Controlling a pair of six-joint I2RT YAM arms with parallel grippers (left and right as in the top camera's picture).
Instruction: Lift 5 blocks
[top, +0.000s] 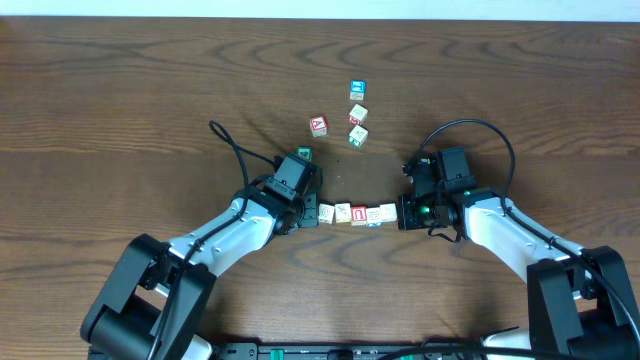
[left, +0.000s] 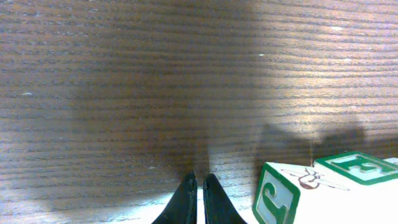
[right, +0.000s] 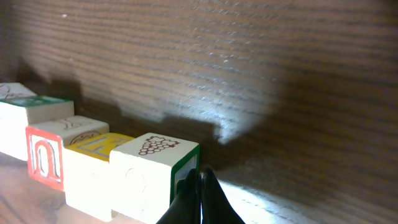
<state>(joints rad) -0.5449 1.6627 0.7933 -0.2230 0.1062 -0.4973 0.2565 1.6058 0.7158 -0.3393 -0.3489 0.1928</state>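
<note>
Several pale blocks (top: 358, 213) lie in a straight row between my two grippers. The left gripper (top: 312, 212) is at the row's left end and shut on nothing. In its wrist view the shut fingertips (left: 199, 186) stand just left of a block with a green J face (left: 277, 199), with a narrow gap showing. The right gripper (top: 400, 212) is shut too. Its tips (right: 200, 182) press on the green-edged end face of the grape-marked block (right: 152, 165). Beyond it sit a yellow-topped block (right: 93, 149) and a red-lettered one (right: 45, 155). The row is on the table.
Loose cubes lie behind the row: a green-faced one (top: 304, 154), a red "A" one (top: 318, 125), a blue one (top: 356, 90) and two pale ones (top: 358, 113) (top: 357, 134). Black cables arch over both wrists. The table is dark wood (top: 120, 100).
</note>
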